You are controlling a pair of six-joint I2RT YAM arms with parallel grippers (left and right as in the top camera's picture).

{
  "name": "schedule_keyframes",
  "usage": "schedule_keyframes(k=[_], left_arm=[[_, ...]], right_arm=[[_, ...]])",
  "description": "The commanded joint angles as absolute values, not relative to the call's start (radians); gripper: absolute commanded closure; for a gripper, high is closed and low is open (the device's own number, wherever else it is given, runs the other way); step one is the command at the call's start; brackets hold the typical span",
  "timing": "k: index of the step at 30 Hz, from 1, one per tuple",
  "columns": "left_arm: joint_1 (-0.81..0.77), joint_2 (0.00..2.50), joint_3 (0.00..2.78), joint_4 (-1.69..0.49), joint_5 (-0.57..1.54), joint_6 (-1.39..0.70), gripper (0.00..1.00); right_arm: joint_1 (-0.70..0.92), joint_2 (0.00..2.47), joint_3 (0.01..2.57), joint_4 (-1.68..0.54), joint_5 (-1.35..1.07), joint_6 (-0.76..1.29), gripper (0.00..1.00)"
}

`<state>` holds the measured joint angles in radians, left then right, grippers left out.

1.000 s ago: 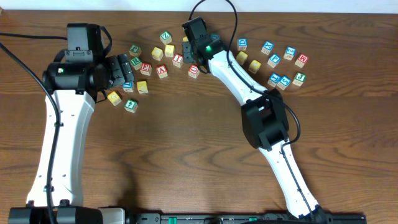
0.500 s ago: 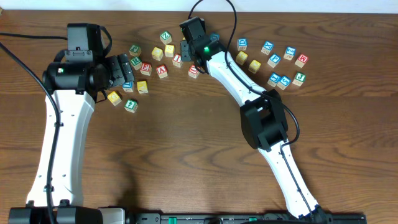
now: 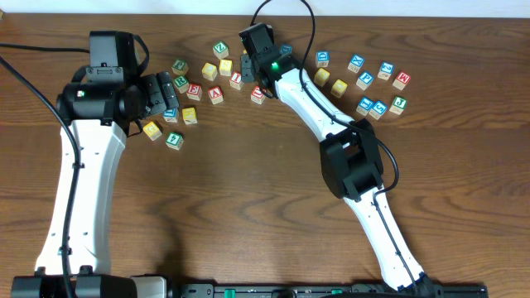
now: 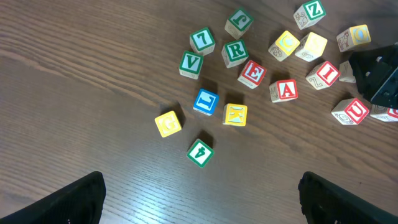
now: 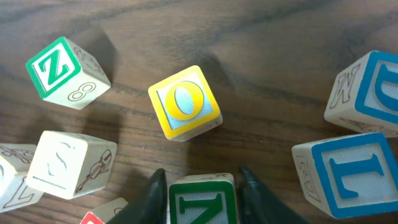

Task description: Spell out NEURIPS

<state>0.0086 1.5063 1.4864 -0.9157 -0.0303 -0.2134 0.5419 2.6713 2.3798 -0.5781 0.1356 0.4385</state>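
Green N cube (image 5: 203,202): on the wooden table (image 5: 261,37), just beside the yellow O cube (image 5: 185,102) | right gripper (image 5: 202,177): fingers narrow on either side of it, contact unclear | left gripper (image 4: 199,186): spread wide, empty; red E cube (image 4: 252,73) and green R cube (image 4: 235,52) lie ahead

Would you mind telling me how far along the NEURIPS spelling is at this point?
Done: nothing yet; no row of letters is laid out. In hand: the right gripper straddles the green N cube, grip unconfirmed; the left gripper hangs open. Left: all seven placements, with the red E, green R and red U lying scattered.
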Motion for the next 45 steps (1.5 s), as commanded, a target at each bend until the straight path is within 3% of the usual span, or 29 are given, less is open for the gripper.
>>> schedule_keyframes(k=[1,6,16,26,38,45], left_arm=[[0.012,1.509,1.488,-0.915,-0.042,-0.223,0.02],[0.012,1.509,1.488,-0.915,-0.043,-0.223,0.02],[0.012,1.510,1.488,-0.915,-0.043,-0.223,0.02],[0.012,1.509,1.488,-0.915,-0.043,-0.223,0.02],[0.012,1.509,1.488,-0.911,-0.043,-0.223,0.02],[0.012,1.509,1.488,-0.896,-0.110,-0.222,0.02]], right_arm=[[0.545,2.700,2.373,-0.579,0.155,0.416,0.63],[0.544,2.714,2.373,-0.577,0.155,0.411,0.64],[0.544,2.712,2.373,-0.575,0.155,0.411,0.77],[0.543,2.646,2.373,-0.623,0.155,0.390,0.82],[0.542,2.457,2.373,-0.870,0.023,0.175,0.92],[0.544,2.428,2.373,-1.089,-0.189,-0.031,0.88]])
